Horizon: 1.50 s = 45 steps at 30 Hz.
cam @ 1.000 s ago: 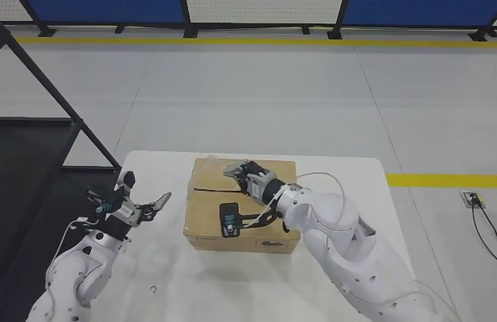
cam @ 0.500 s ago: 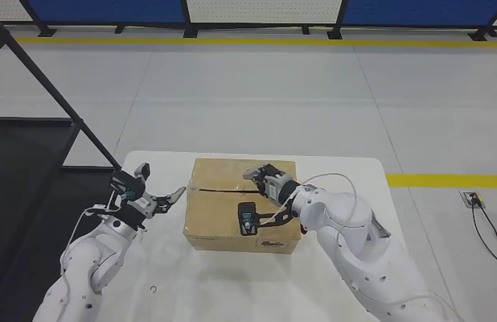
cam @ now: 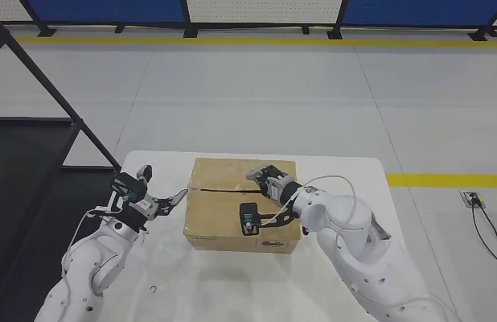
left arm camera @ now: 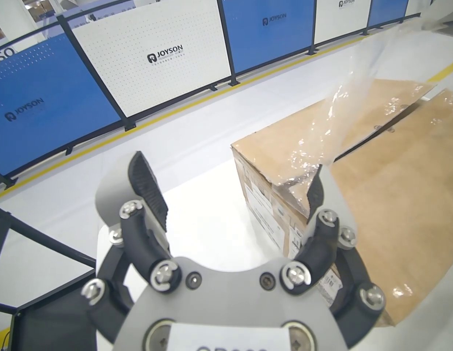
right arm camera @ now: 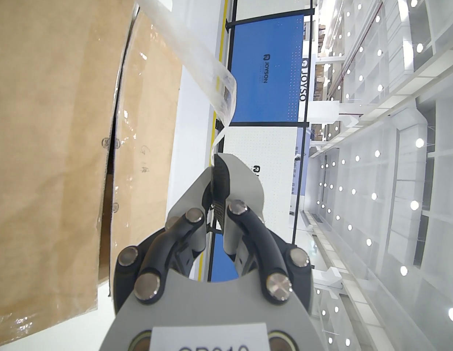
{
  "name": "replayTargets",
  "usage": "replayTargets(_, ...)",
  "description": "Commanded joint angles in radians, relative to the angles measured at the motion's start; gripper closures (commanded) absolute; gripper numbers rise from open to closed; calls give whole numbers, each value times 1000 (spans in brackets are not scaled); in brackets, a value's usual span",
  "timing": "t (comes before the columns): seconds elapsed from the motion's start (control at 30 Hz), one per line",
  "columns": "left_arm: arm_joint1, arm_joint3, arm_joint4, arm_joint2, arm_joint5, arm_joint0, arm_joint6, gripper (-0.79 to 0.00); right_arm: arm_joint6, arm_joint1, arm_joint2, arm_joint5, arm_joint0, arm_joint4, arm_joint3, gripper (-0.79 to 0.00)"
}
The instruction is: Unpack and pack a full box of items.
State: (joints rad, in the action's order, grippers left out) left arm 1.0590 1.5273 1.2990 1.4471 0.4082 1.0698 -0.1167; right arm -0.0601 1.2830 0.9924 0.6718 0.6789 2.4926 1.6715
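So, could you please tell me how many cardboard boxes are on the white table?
1: a brown cardboard box in the middle of the white table; none seems hidden.

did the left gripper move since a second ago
Yes. The left gripper has come closer to the cardboard box in the top view, ending just off its left side with fingers open.

We are noting the box (cam: 232,201) sitting on the table (cam: 208,278), just ahead of the left gripper (cam: 165,182) and beneath the right gripper (cam: 257,174), tape strip (right arm camera: 201,56) lying between its fingers (right arm camera: 221,177).
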Motion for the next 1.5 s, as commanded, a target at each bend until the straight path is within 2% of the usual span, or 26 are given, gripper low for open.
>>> replayTargets(0.0, 0, 6, -1, 1, -4, 1, 4, -785, -25, -6, 4, 22, 3, 23, -6, 0)
replayTargets(0.4, 4, 13, 16, -19, 10, -21, 13, -785, -137, -49, 64, 53, 36, 159, -23, 0)
replayTargets(0.63, 5, 13, 28, -26, 12, -26, 13, -785, -199, -56, 38, 61, 7, 192, -78, 0)
replayTargets(1.47, 24, -82, 98, -117, -32, -107, 72, -785, -225, -66, -19, 57, -30, 252, -131, 0)
